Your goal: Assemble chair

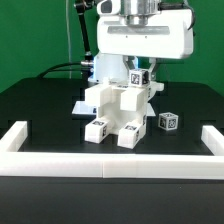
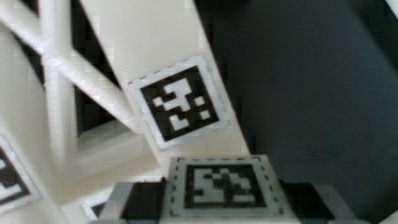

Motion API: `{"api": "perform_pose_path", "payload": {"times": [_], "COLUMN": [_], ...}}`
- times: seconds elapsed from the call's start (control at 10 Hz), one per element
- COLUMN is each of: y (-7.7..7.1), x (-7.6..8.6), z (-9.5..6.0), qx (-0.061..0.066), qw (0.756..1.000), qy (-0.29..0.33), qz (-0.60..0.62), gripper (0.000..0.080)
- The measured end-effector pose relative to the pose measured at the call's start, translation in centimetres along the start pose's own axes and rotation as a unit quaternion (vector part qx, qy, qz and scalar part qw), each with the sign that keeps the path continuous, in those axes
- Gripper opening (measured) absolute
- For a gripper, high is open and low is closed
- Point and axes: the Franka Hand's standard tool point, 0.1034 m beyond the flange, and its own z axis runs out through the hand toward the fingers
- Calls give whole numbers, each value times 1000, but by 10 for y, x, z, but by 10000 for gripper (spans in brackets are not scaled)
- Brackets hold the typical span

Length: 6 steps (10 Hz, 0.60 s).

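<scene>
- OK, chair [image 1: 118,105]: part-built white blocky cluster, standing on the black table [image 1: 40,110], roughly mid-frame in the exterior view.
- Two front legs [image 1: 98,128] stick out toward 6 o'clock, each with a square tag on its end face; the second sits at 3 o'clock of the first.
- Top block [image 1: 140,78] with a tag sits at 1 o'clock of the chair's middle and is the highest part of the cluster.
- Gripper [image 1: 141,72]: big white body directly over the chair at 12 to 1 o'clock, with its fingers reaching down to the top block.
- Jaws: they stand on either side of the top block. They clamp it.
- Wrist view: close and blurred. It shows slanted white bars of the chair [image 2: 80,110], one tagged face [image 2: 183,105] and a second tag [image 2: 222,185]. Grey shapes [image 2: 135,200] flank that second tag; they are the fingers.
- Loose cube [image 1: 167,121]: small, white and tagged. It lies on the table at 3 to 4 o'clock of the chair, near it but apart.
- Border rail [image 1: 110,162]: long, low and white. It runs across at 6 o'clock, with its ends turned up at both sides.
</scene>
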Motion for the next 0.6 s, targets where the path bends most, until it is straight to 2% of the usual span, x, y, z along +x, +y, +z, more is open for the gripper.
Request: {"api": "perform_pose_path", "payload": {"times": [0.6], "y": [-1], "x": [2], "z": [1], "qx": [12], "qw": [983], "qy": [-8], "qz": [182], "gripper": [287]}}
